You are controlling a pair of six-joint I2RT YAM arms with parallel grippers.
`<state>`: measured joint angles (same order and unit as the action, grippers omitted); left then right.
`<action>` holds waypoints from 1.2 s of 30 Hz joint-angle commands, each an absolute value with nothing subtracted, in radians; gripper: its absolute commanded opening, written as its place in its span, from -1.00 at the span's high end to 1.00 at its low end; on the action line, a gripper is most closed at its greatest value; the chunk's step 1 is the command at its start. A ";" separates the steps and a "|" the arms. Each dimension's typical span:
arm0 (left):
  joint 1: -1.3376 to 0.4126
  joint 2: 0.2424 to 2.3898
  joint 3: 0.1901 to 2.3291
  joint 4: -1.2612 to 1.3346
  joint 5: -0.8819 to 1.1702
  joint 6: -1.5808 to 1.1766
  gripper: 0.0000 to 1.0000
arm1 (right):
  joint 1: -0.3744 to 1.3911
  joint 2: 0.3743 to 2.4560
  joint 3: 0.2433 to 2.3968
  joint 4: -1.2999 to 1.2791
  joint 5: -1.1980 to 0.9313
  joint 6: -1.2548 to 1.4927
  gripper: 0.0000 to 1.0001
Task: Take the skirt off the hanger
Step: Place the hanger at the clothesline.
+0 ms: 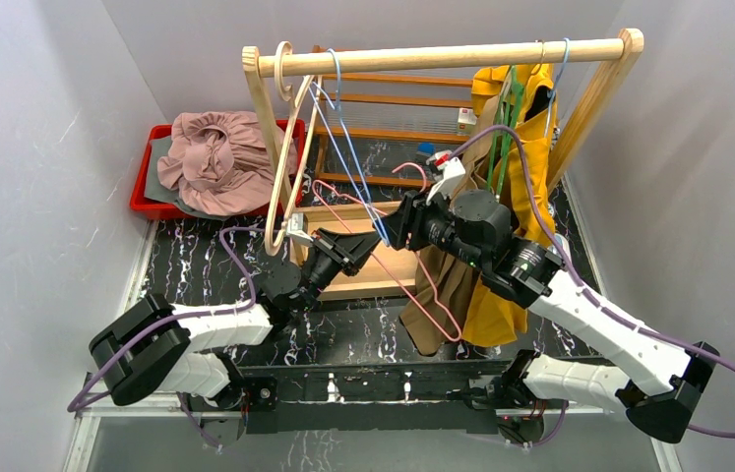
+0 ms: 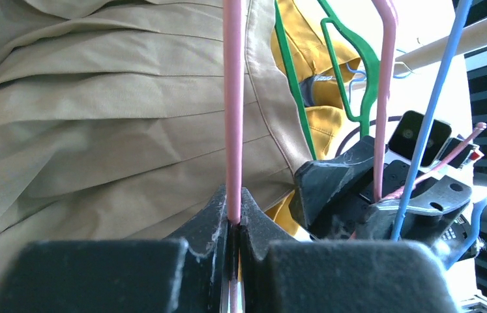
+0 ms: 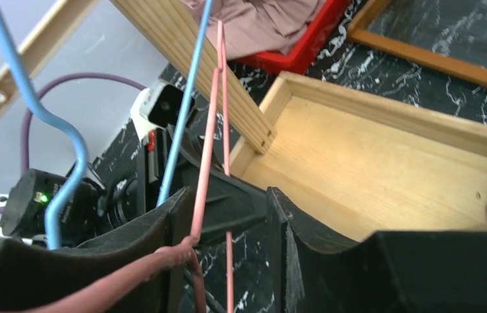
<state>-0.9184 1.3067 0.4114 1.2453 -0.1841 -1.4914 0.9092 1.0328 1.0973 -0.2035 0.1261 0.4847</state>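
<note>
The left arm stretches low from the near left corner of the bench (image 1: 196, 265) toward the middle, forearm nearly level. The right arm rises from the near right corner and bends back to the left, so both wrists meet in front of the rail (image 1: 442, 56).

The left fingers (image 2: 246, 218) are pressed together on the wire of the pink hanger (image 2: 233, 98), which stands upright out of their tips. The right fingers (image 1: 390, 228) stand partly apart with the same pink wire running loose between them, close to one pad, and they grip nothing.

The skirt (image 2: 97, 130), khaki and pleated, hangs on the pink hanger just behind the left fingers and under the right forearm, its hem down near the bench.

There are two arms and one skirt. One pink hanger, one green hanger (image 2: 341, 72), one wooden hanger (image 1: 279, 167) and two blue hooks over the rail are in view. One yellow garment (image 1: 501, 315) hangs beside the skirt, and one mauve garment (image 1: 215, 157) lies in the red bin (image 1: 147, 187).
</note>
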 commanded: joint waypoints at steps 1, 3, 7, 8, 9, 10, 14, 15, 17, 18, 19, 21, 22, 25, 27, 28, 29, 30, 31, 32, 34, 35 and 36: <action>-0.930 1.269 0.406 1.346 -0.236 -1.527 1.00 | 0.908 0.985 1.110 -0.305 0.109 0.497 -0.03; -0.932 1.277 0.399 1.355 -0.251 -1.545 1.00 | 0.908 0.959 1.104 -0.333 0.105 0.503 -0.01; -0.932 1.301 0.406 1.371 -0.261 -1.581 1.00 | 0.908 0.919 1.060 -0.345 0.056 0.502 0.00; -0.932 1.309 0.406 1.384 -0.261 -1.586 1.00 | 0.908 0.911 1.049 -0.346 0.045 0.502 0.02; -0.931 1.314 0.404 1.391 -0.265 -1.596 1.00 | 0.908 0.895 1.040 -0.349 0.037 0.503 0.05; -0.931 1.321 0.401 1.401 -0.269 -1.605 1.00 | 0.907 0.883 1.034 -0.352 0.027 0.502 0.07; -0.931 1.338 0.403 1.413 -0.259 -1.602 1.00 | 0.907 0.835 1.025 -0.348 0.031 0.496 0.44; -0.931 1.342 0.406 1.413 -0.249 -1.595 1.00 | 0.908 0.829 1.025 -0.329 0.030 0.494 0.60; -0.931 1.348 0.406 1.410 -0.233 -1.568 1.00 | 0.908 0.833 1.042 -0.294 0.041 0.494 0.88; -0.931 1.345 0.396 1.402 -0.223 -1.561 1.00 | 0.908 0.843 1.061 -0.300 0.064 0.497 1.00; -0.931 1.338 0.379 1.392 -0.217 -1.559 0.85 | 0.908 0.854 1.086 -0.322 0.100 0.498 1.00; -0.930 1.289 0.332 1.361 -0.223 -1.535 0.39 | 0.907 0.879 1.131 -0.373 0.163 0.484 1.00; -0.930 1.249 0.307 1.323 -0.231 -1.513 0.18 | 0.908 0.888 1.150 -0.396 0.198 0.474 1.00; -0.927 1.075 0.259 1.084 -0.271 -1.443 -0.36 | 0.908 0.899 1.193 -0.438 0.270 0.437 1.00; -0.919 0.943 0.255 0.880 -0.295 -1.394 -0.43 | 0.907 0.903 1.214 -0.447 0.291 0.409 1.00; -0.915 0.875 0.263 0.763 -0.306 -1.367 -0.45 | 0.907 0.909 1.227 -0.453 0.304 0.394 1.00; -0.914 0.818 0.279 0.609 -0.320 -1.328 -0.47 | 0.908 0.914 1.241 -0.457 0.314 0.382 1.00; -0.912 0.763 0.296 0.499 -0.331 -1.299 -0.48 | 0.908 0.922 1.256 -0.457 0.324 0.364 1.00; -0.911 0.715 0.316 0.386 -0.347 -1.280 -0.51 | 0.908 0.930 1.274 -0.458 0.334 0.345 1.00; -0.910 0.676 0.336 0.292 -0.362 -1.267 -0.54 | 0.908 0.939 1.289 -0.458 0.346 0.328 1.00; -0.907 0.612 0.356 0.153 -0.393 -1.244 -0.60 | 0.908 0.959 1.320 -0.458 0.374 0.292 1.00; -0.906 0.576 0.365 0.100 -0.412 -1.216 -0.62 | 0.908 0.966 1.334 -0.451 0.382 0.265 1.00; -0.905 0.551 0.393 0.014 -0.438 -1.159 -0.65 | 0.908 0.977 1.359 -0.436 0.386 0.224 1.00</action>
<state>-0.9112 0.6151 0.3283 0.3481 -0.3431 -1.2995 0.9100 0.9623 1.2736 -0.4870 0.3256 0.3340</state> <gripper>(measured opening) 0.807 0.058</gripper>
